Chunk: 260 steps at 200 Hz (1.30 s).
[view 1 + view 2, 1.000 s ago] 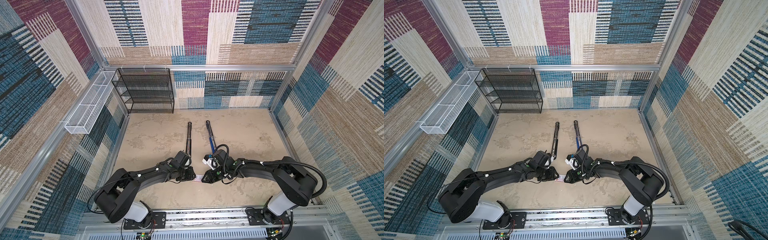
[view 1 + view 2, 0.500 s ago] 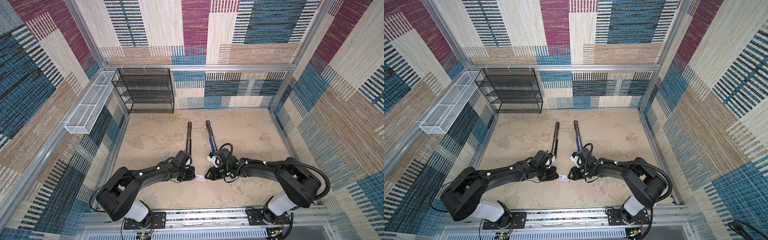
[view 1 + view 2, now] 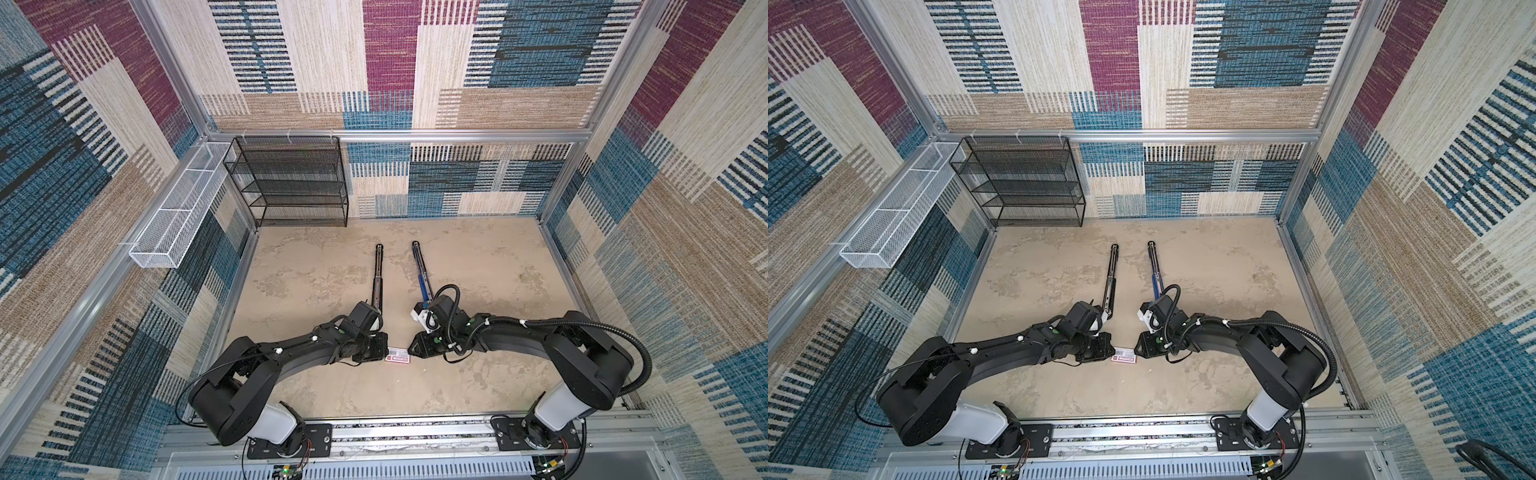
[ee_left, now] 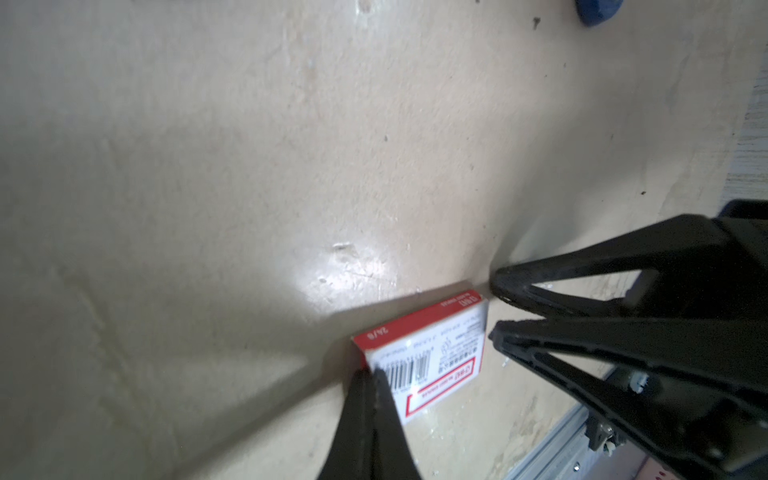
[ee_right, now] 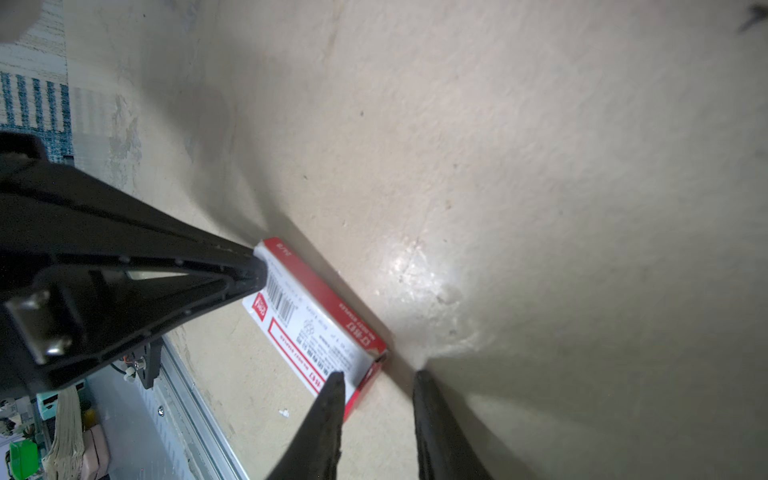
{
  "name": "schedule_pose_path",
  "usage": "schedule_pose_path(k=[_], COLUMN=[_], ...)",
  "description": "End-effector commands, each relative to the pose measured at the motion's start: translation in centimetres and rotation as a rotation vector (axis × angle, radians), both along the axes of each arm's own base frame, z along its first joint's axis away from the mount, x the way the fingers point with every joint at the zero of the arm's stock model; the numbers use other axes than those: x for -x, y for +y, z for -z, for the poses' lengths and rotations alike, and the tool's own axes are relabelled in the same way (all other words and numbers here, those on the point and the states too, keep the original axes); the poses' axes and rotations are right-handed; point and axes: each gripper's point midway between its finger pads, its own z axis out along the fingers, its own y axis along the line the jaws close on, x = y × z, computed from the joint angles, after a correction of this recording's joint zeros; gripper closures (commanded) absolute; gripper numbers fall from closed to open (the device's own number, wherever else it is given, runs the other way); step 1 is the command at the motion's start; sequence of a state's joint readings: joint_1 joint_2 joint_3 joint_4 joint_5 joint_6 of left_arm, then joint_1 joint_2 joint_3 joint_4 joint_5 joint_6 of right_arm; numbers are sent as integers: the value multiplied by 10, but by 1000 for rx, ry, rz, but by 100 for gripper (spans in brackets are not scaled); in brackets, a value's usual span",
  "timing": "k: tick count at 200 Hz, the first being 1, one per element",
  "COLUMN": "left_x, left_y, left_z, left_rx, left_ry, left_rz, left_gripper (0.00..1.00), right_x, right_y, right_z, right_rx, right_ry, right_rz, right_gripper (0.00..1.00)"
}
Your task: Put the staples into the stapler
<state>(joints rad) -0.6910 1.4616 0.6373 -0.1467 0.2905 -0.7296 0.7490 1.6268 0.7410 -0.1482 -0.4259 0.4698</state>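
We see the box (image 3: 398, 356) of staples lying flat on the table (image 3: 478, 270), in the lower middle of both top views, white barcoded face up and red along its sides. It sits between the two claws.

The left claw (image 3: 385, 354) reaches in from the left of the frame and meets the box's barcode end. In the left wrist view, at the bottom centre, the left claw (image 4: 365, 380) has its jaws pressed together, the tip on the box (image 4: 432, 357) at the corner by the barcode. We cannot tell whether anything is pinched there.

The right claw (image 3: 411, 352) reaches in from the right to the opposite end. In the right wrist view, at the bottom centre, the right claw (image 5: 380, 382) stands narrowly parted. One of its fingers (image 5: 332, 399) lies over the white face of the box (image 5: 316, 324), the other beside the red side over bare table, with the box's corner in the gap. We cannot tell whether either presses on it.

Above the claws, mid-frame, a black bar (image 3: 378, 270) and a blue bar (image 3: 420, 274) lie side by side, apart, their near ends hidden behind the wrists. A black rack (image 3: 291, 183) stands upper left, with a white basket (image 3: 174, 212) beside it on the wall.
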Motion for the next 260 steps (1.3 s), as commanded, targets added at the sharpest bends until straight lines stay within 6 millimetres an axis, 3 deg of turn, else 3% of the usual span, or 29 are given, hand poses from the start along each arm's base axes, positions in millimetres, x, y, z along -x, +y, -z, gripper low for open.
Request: schedule_pose_path(k=[1, 31, 77, 119, 146, 181, 260], left_x=[-5, -6, -6, -5, -5, -6, -14], left_y=[4, 7, 10, 12, 12, 12, 12], left_z=[2, 3, 4, 5, 5, 5, 6], left_rx=[-14, -24, -19, -23, -18, -20, -12], left_ry=[-18, -21, -17, -16, -17, -21, -37], left_rz=[-35, -47, -57, -58, -57, -65, -90], left_gripper=[100, 100, 100, 100, 100, 100, 100], right_x=[3, 4, 1, -3, -7, -7, 1], right_y=[-8, -9, -34, -44, -32, -7, 8], right_z=[11, 15, 26, 20, 9, -11, -4], right_rx=[71, 114, 261, 303, 241, 107, 87], right_ry=[12, 11, -19, -63, -73, -68, -34], right_rz=[9, 5, 13, 26, 28, 0, -37], right_gripper=[68, 72, 77, 78, 76, 64, 61])
